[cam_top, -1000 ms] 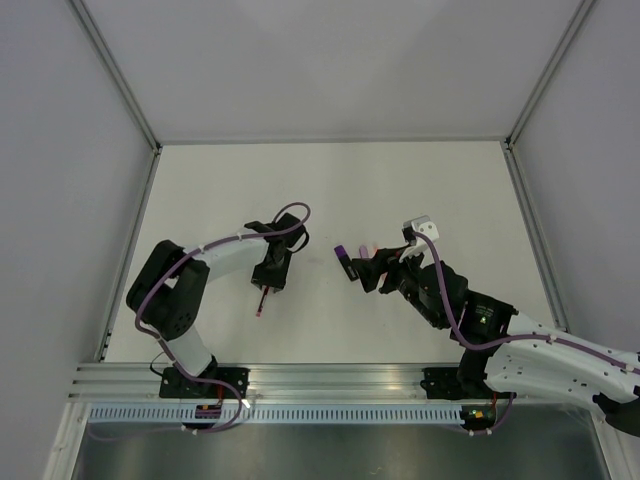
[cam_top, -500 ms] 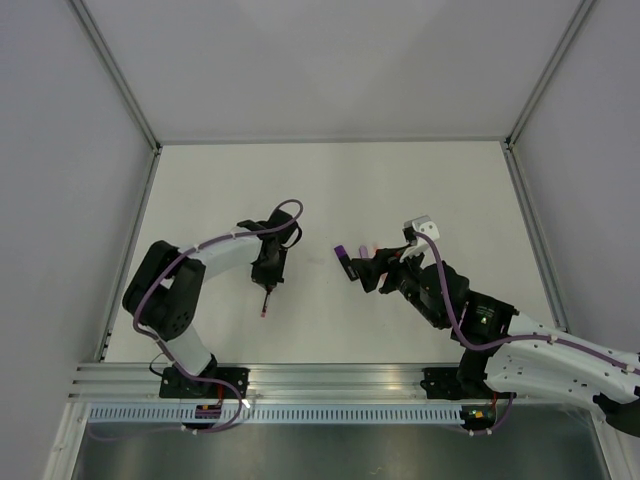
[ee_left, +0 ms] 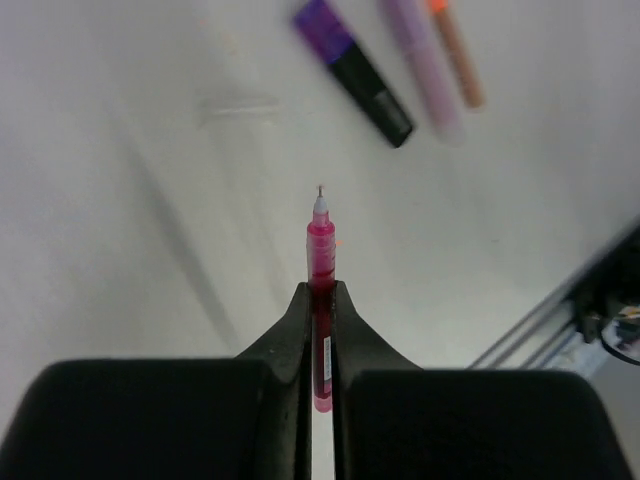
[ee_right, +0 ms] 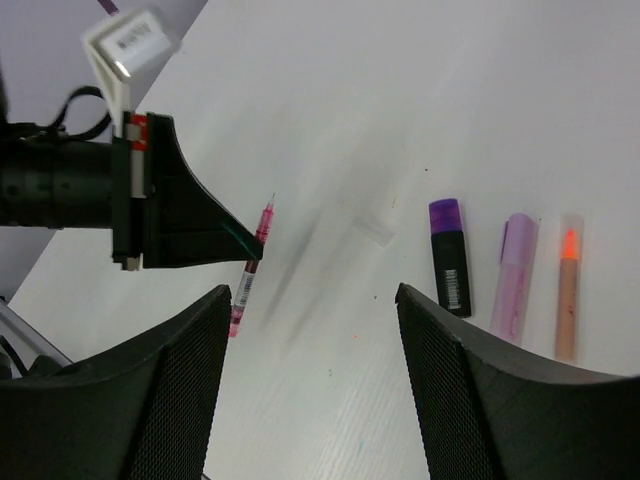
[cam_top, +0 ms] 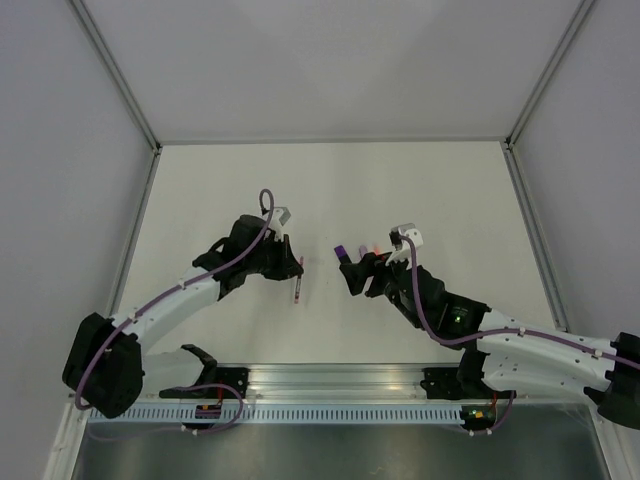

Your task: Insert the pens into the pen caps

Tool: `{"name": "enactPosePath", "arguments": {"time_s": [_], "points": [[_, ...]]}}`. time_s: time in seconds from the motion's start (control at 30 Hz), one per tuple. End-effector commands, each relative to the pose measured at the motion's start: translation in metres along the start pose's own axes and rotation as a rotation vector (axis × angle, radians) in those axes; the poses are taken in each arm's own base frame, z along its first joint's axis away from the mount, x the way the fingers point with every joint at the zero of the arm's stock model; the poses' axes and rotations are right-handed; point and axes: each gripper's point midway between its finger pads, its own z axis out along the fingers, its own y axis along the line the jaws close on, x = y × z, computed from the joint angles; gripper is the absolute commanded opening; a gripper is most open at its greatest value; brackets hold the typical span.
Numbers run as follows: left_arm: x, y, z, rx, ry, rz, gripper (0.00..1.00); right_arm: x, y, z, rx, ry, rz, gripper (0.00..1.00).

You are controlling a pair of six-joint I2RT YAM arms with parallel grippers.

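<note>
Left gripper [ee_left: 320,300]: fingers pinched fully together on the red pen [ee_left: 320,255]. I have it clamped around mid-barrel. One end pokes out past my fingertips with the fine nib bare, and the other end sticks out free below the fingers. From the top camera, that gripper [cam_top: 293,265] sits left of table centre. The visible part of the red pen [cam_top: 298,287] points toward the near edge. Can't tell how far the pen is off the table [cam_top: 420,190].

Right gripper [ee_right: 310,295]: fingers spread wide, nothing between them, touching nothing. It hovers near table centre, just right of my left gripper, and my left gripper shows in its wrist camera.

The other three pens lie flat on the table, side by side and roughly parallel, right of the red pen and apart from it. The black marker [ee_right: 448,258] with the purple end is leftmost, the lilac pen [ee_right: 514,275] is in the middle, and the orange pen [ee_right: 567,290] is rightmost. Lilac and orange are close together; the marker is a little apart from them.

A clear short piece [ee_right: 372,228] lies on the table between the red pen and the marker. It is too blurred to say whether it's a cap.
</note>
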Motion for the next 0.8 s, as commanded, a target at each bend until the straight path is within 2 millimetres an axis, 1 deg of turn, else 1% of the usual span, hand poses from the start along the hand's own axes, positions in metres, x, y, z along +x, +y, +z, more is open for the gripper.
{"name": "enactPosePath", "arguments": {"time_s": [0.0, 0.07, 0.13, 0.17, 0.2, 0.23, 0.27, 0.33, 0.4, 0.53, 0.7, 0.77], "points": [[-0.028, -0.079, -0.033, 0.422, -0.145, 0.054, 0.02, -0.004, 0.017, 0.009, -0.073, -0.050, 0.103, 0.72], [-0.030, -0.094, -0.042, 0.523, -0.183, 0.066, 0.02, 0.001, 0.027, 0.009, -0.128, -0.034, 0.098, 0.72], [-0.026, -0.107, -0.052, 0.614, -0.180, 0.082, 0.02, 0.001, 0.031, 0.010, -0.148, -0.037, 0.104, 0.71], [-0.025, -0.110, -0.053, 0.645, -0.190, 0.086, 0.02, 0.001, 0.032, 0.010, -0.155, -0.039, 0.108, 0.70], [-0.020, -0.114, -0.056, 0.684, -0.178, 0.094, 0.02, 0.001, 0.031, 0.008, -0.161, -0.050, 0.117, 0.68], [-0.014, -0.114, -0.055, 0.704, -0.163, 0.092, 0.02, -0.001, 0.031, 0.008, -0.166, -0.059, 0.122, 0.68], [-0.017, -0.119, -0.059, 0.739, -0.185, 0.098, 0.02, 0.000, 0.031, 0.007, -0.171, -0.062, 0.122, 0.67], [-0.009, -0.124, -0.062, 0.798, -0.164, 0.097, 0.02, -0.001, 0.031, 0.007, -0.171, -0.068, 0.119, 0.65], [-0.009, -0.130, -0.066, 0.834, -0.180, 0.104, 0.02, 0.000, 0.031, 0.009, -0.168, -0.066, 0.116, 0.62], [-0.009, -0.131, -0.067, 0.840, -0.188, 0.115, 0.02, 0.008, 0.035, 0.014, -0.183, -0.044, 0.111, 0.56], [-0.003, -0.139, -0.069, 0.872, -0.176, 0.136, 0.02, 0.018, 0.037, 0.025, -0.168, -0.015, 0.090, 0.52], [-0.001, -0.140, -0.069, 0.878, -0.174, 0.142, 0.02, 0.019, 0.037, 0.027, -0.165, -0.017, 0.089, 0.51]]}}
